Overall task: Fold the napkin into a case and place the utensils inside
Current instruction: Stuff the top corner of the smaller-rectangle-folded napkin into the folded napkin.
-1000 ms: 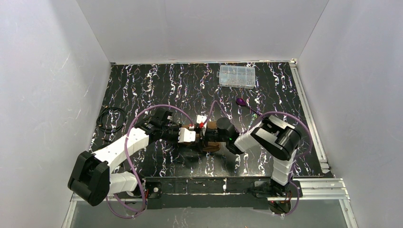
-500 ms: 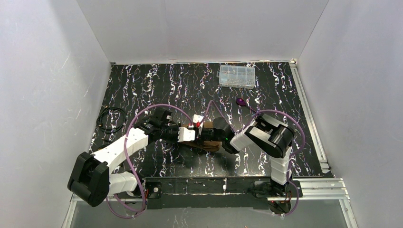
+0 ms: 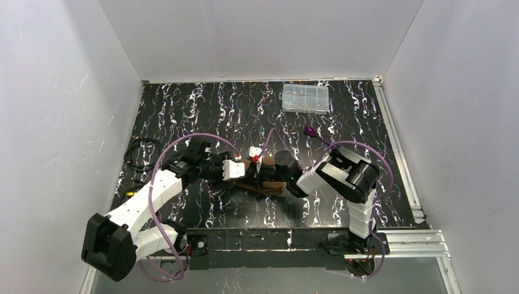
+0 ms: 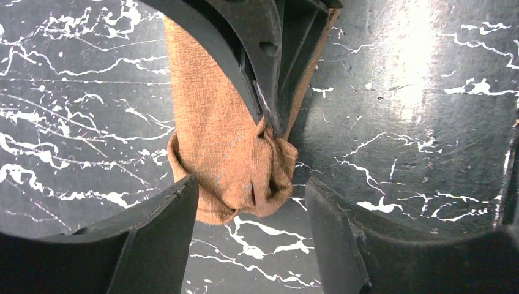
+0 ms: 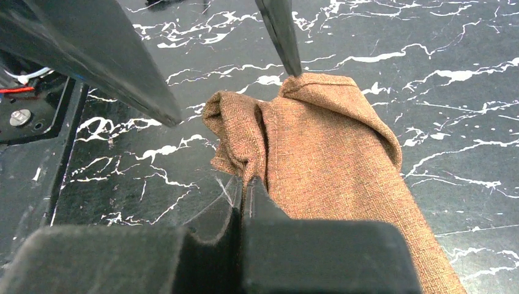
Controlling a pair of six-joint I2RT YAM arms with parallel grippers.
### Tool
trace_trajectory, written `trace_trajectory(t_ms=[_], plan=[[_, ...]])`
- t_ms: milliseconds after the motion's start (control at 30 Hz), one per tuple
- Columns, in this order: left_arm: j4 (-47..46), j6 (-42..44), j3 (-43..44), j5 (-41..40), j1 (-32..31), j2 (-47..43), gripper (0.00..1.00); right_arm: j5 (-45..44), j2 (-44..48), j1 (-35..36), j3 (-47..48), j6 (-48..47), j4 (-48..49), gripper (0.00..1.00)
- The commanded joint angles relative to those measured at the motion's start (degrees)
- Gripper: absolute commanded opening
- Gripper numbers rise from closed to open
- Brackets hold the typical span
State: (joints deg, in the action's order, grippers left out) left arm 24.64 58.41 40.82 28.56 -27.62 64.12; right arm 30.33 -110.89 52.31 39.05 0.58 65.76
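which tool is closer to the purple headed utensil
Right. The right tool, shut on the napkin, sits left of the purple-headed utensil; the left tool, open around the napkin's end, is farther left.

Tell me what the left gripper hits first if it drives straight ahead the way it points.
The napkin: its bunched end lies directly ahead of the open left gripper. Just beyond, the right gripper pinches that cloth, though depth is hard to judge.

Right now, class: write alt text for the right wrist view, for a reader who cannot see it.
The right gripper pinches an edge of a folded brown napkin lying on a black marbled table. The left gripper hangs open at the napkin's far end.
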Motion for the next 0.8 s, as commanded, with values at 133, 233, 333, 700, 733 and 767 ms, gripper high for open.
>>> trace_trajectory(t_ms=[133, 233, 333, 700, 733, 767], plan=[[6.58, 0.68, -0.76, 4.45, 1.16, -5.91, 0.66, 4.40, -1.09, -2.06, 2.53, 5.93, 3.20, 0.01], [4.59, 3.06, -2.73, 5.23, 1.16, -5.52, 0.92, 5.53, -1.55, -2.39, 3.34, 7.46, 3.41, 0.01], [-1.34, 3.84, -4.96, 4.15, 1.10, -3.56, 0.99, 5.96, -1.77, -2.46, 3.54, 8.93, 4.37, 0.01], [-14.78, -0.38, -6.94, -3.16, -1.11, 1.70, 0.96, 7.85, -3.30, -2.45, 4.02, 13.38, 6.66, 0.01], [-15.13, -0.37, -7.11, -3.30, -1.39, 2.17, 0.93, 8.09, -3.43, -2.55, 4.22, 13.78, 6.74, 0.01], [-15.48, -0.22, -7.31, -3.51, -1.65, 2.56, 0.91, 8.27, -3.57, -2.58, 4.37, 14.22, 6.75, 0.01]])
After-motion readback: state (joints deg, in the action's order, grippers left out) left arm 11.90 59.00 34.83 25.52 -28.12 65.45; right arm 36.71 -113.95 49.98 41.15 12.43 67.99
